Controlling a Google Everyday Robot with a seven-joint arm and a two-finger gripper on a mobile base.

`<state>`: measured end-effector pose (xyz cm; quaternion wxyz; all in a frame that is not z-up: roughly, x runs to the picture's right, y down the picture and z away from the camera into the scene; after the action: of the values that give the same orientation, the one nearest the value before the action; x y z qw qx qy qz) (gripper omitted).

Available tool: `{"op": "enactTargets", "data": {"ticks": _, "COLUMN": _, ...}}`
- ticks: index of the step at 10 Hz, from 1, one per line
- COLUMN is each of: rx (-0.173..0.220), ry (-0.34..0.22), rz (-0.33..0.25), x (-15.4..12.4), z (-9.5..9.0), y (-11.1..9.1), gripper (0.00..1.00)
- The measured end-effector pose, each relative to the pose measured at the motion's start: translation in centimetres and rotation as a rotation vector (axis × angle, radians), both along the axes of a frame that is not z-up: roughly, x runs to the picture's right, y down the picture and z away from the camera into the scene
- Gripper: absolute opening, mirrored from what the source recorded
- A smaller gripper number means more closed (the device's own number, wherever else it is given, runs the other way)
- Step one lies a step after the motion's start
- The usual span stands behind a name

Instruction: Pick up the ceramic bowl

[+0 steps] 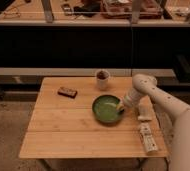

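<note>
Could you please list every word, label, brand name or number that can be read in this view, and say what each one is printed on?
None can be read.
Two pale packets near the table's right edge: any print too blurred.
Small dark bar: no legible label.
White cup and ceramic bowl: no markings seen.
Gripper at the bowl's right rim: no visible lettering.

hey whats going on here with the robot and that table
A one-armed robot is working at a wooden table. Its tool is down at the right rim of the green ceramic bowl, which sits on the tabletop, not lifted. A white cup stands behind the bowl, a small dark block to the left, and two pale packets near the right edge.
</note>
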<state>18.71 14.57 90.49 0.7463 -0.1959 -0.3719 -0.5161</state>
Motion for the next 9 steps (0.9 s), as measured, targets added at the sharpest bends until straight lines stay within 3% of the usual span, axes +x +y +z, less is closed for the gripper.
{"op": "enactTargets", "data": {"ticks": 2, "rx": 0.0, "ry": -0.005, "rz": -0.007, "x": -0.4, "z": 0.1, "y": 0.1, "gripper": 0.1}}
{"op": "enactTargets", "data": {"ticks": 3, "rx": -0.002, "ry": -0.003, "rz": -0.006, "x": -0.5, "z": 0.1, "y": 0.1, "gripper": 0.04}}
{"op": "enactTargets", "data": {"ticks": 6, "rx": -0.027, "ry": -0.014, "rz": 0.03, "x": -0.9, "z": -0.6, "y": -0.3, "gripper": 0.0}}
{"op": "enactTargets", "data": {"ticks": 9, "rx": -0.038, "ry": -0.103, "rz": 0.152, "x": -3.0, "z": -3.6, "y": -3.7, "gripper": 0.0}}
